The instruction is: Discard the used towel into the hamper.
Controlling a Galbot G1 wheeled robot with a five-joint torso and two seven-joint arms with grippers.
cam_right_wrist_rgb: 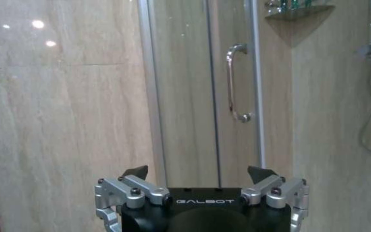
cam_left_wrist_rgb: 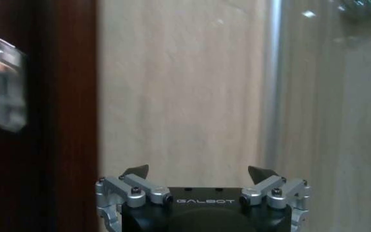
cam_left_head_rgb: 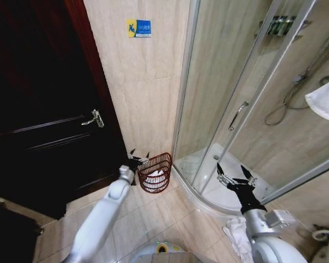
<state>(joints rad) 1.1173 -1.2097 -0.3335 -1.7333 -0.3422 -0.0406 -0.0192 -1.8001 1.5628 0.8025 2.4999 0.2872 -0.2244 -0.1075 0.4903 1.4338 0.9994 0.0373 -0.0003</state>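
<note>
Head view: the hamper, white cloth already inside, is seen just beside the left gripper, whose fingers are spread and empty. The right gripper is likewise spread. A careless retreat could topple it.

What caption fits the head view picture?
Open left gripper beside the red hamper holding white cloth; open right gripper by shower.

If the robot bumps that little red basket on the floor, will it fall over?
Probably it would slide or wobble. The hamper is openwork with thin ribs, so it likely weighs little. It is wider at the rim than the base, which makes tipping easier. Something white lies inside it, low down, which may steady it a bit. The left gripper is open beside its rim.
</note>
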